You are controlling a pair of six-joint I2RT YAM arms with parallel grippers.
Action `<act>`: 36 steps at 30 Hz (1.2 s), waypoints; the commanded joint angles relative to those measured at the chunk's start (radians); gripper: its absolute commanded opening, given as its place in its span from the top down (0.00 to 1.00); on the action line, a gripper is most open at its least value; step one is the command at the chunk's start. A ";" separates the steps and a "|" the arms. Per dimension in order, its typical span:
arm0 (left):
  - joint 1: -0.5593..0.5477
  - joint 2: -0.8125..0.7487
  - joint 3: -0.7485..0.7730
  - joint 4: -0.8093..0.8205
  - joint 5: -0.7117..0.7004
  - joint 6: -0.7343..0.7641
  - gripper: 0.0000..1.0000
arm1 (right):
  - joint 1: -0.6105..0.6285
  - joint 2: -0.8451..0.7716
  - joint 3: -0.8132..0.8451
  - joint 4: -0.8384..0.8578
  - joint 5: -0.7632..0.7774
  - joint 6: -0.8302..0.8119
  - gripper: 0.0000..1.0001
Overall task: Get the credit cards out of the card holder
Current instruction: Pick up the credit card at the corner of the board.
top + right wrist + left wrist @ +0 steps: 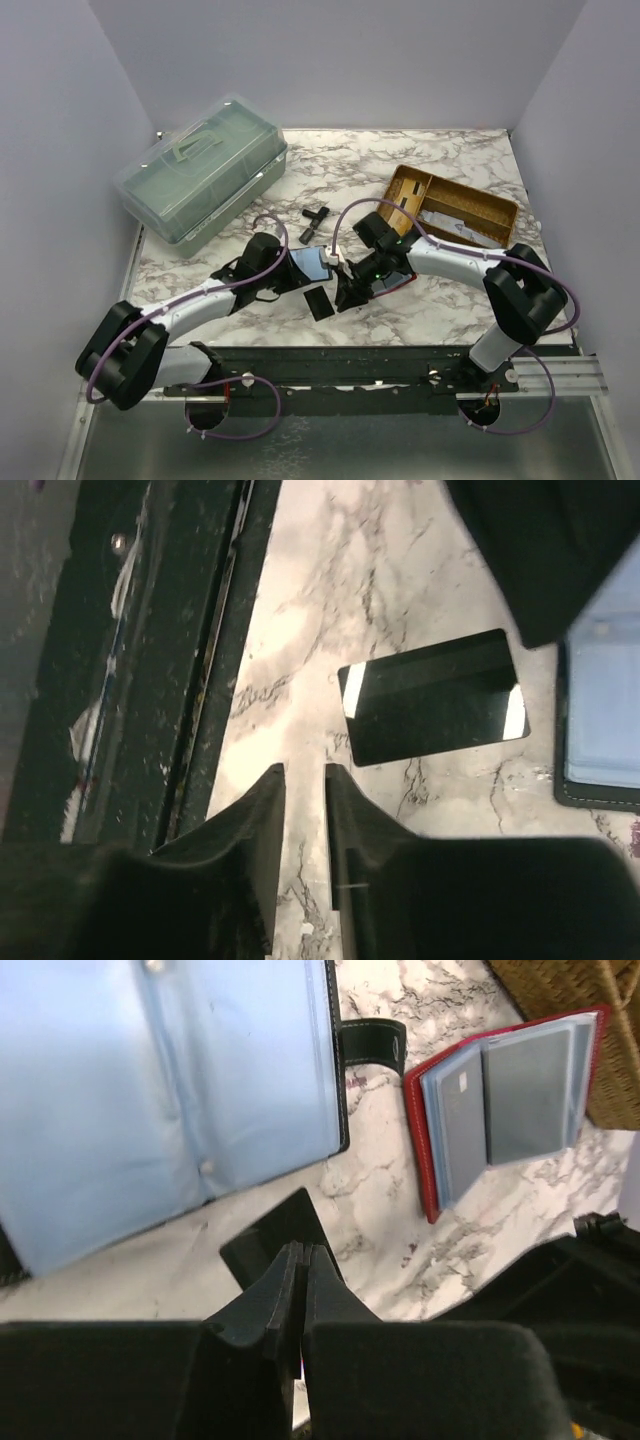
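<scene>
Grey credit cards sit in the red card holder, beyond the left gripper, jaws pressed together, nothing seen between. Right gripper: narrow gap, empty. We judge cards thin, stiff, slick; pinch an exposed edge

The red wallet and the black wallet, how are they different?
The red wallet has a red cover; the black wallet a black one. Inside, the black wallet shows wide pale blue flaps; the red wallet, stacked grey-blue sleeves. The black wallet has a strap; the red wallet shows none. Both lie open on the marble table.
</scene>
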 commanded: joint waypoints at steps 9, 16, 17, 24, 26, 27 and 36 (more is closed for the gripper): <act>0.000 0.252 0.109 0.134 0.027 0.192 1.00 | 0.006 -0.076 -0.088 0.033 -0.075 -0.014 0.87; 0.000 0.278 0.080 0.115 0.049 0.206 1.00 | 0.006 -0.079 -0.099 0.046 -0.074 -0.003 0.88; -0.001 0.282 0.073 0.116 0.053 0.206 1.00 | 0.007 -0.077 -0.100 0.049 -0.075 -0.001 0.88; -0.003 0.311 0.054 0.116 0.059 0.206 1.00 | 0.007 -0.070 -0.095 0.050 -0.086 0.004 0.88; -0.004 0.326 0.052 0.115 0.075 0.205 1.00 | 0.008 -0.073 -0.097 0.046 -0.089 0.000 0.87; -0.006 0.331 0.049 0.116 0.081 0.202 1.00 | 0.007 -0.074 -0.097 0.044 -0.090 -0.002 0.87; -0.090 0.316 0.026 0.070 0.134 0.165 1.00 | 0.021 -0.086 -0.092 -0.011 -0.098 -0.079 0.84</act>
